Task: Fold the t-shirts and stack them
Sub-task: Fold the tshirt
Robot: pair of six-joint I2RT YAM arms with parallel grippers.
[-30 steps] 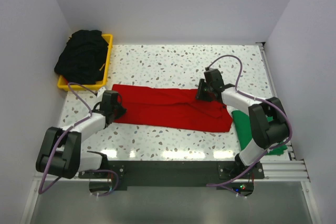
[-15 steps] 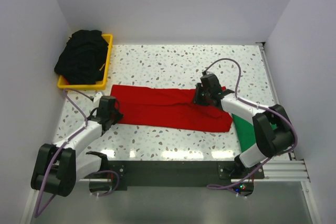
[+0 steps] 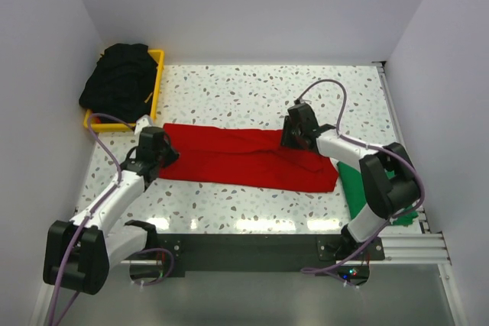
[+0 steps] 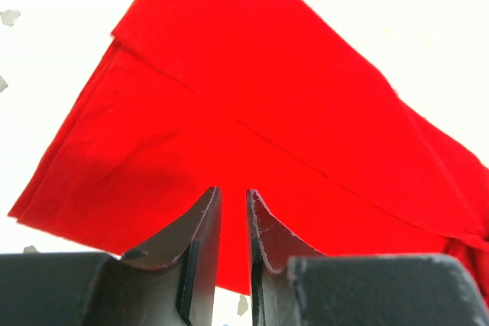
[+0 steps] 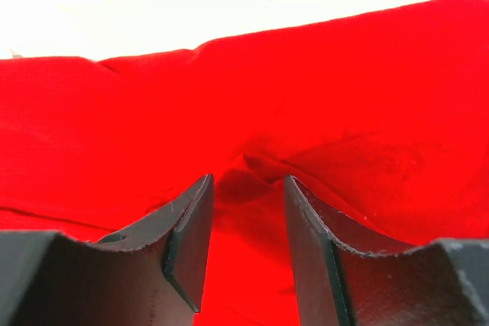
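Note:
The red t-shirt (image 3: 244, 158) lies folded into a long strip across the middle of the table. My left gripper (image 3: 162, 150) is at the strip's left end. In the left wrist view (image 4: 233, 192) its jaws stand a slim gap apart over the shirt's near edge (image 4: 267, 112), with bare table showing between them and no cloth in them. My right gripper (image 3: 289, 137) is low over the strip's right part. In the right wrist view (image 5: 248, 181) it is open, with a wrinkle of red cloth (image 5: 344, 112) ahead of the tips. A green t-shirt (image 3: 357, 181) lies at the right edge. Black t-shirts (image 3: 118, 82) are heaped at the back left.
The black heap sits in a yellow tray (image 3: 157, 82) at the back left corner. White walls close in the left, back and right sides. The speckled tabletop (image 3: 252, 93) shows behind the red shirt.
My left gripper rose a little over the shirt's left end. My right gripper shifted slightly left over the cloth. The red shirt has barely moved.

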